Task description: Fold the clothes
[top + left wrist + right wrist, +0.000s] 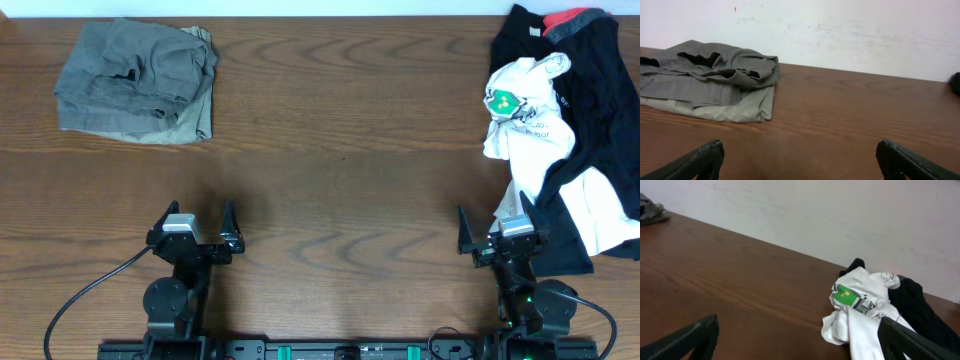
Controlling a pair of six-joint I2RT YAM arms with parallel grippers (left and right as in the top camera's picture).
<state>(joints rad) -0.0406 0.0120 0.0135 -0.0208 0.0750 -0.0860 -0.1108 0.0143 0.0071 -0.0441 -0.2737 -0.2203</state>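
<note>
A pile of unfolded clothes lies at the right edge of the table: black trousers (600, 120) with a grey and red-orange waistband (572, 22) at the far end, and a crumpled white shirt (525, 110) with a green print on top. The right wrist view shows the white shirt (860, 305) and black cloth (920, 310). A grey-olive folded garment (135, 80) lies at the far left, also in the left wrist view (710, 80). My left gripper (192, 232) is open and empty at the near left. My right gripper (498, 236) is open and empty, beside the pile's near end.
The brown wooden table (340, 150) spans the view. A white wall (840, 30) stands behind its far edge. Both arm bases and black cables sit along the near edge.
</note>
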